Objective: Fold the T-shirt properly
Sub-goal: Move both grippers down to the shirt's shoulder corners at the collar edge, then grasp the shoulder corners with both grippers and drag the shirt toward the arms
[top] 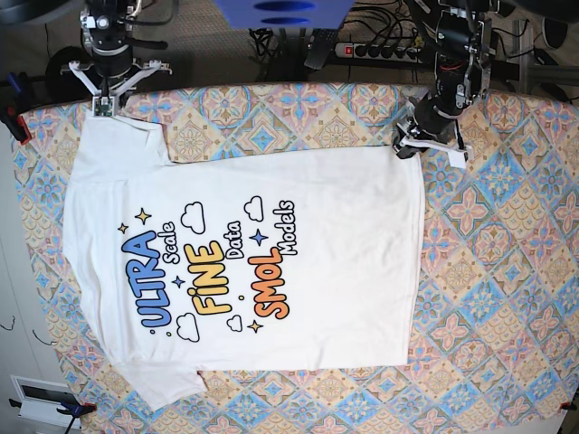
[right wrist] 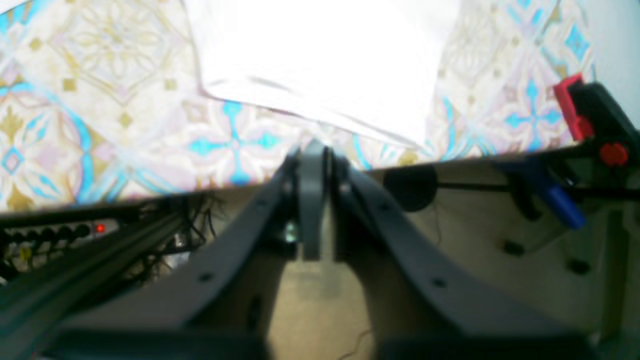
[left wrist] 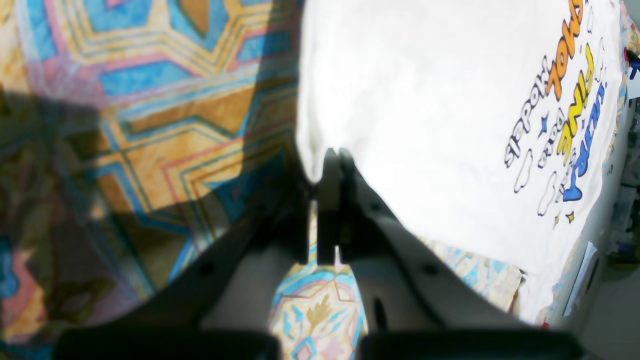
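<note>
Base view, left to right: right gripper (top: 102,101) sits at the far-left corner of the table, right at the sleeve end of the T-shirt (top: 244,262). The shirt lies flat, print side up, spread over the patterned tablecloth (top: 507,271), sleeves and collar toward the left, hem toward the right; the colourful lettering (top: 213,271) sits in the left-centre of the cloth. In the right wrist view the fingers (right wrist: 312,190) look pressed together, tips just short of the white sleeve edge (right wrist: 320,65); nothing seen between them, no fabric caught, so it reads as clenched on nothing, though the picture is blurry. A red-and-black clamp (right wrist: 585,110) is fixed on the table edge at the right of that view. Further right in the base view, left gripper (top: 425,136) is at the far side of the table, on the shirt's far hem corner. In the left wrist view its fingers (left wrist: 332,200) are closed tight and the tips meet the white hem edge (left wrist: 312,160) right at the corner; fabric bunches at the tips, so it reads as clamped on the shirt's corner. Rest of the shirt stretches away to the right of that view, print visible near the far right edge. The tablecloth to the right of the hem is bare pattern.
</note>
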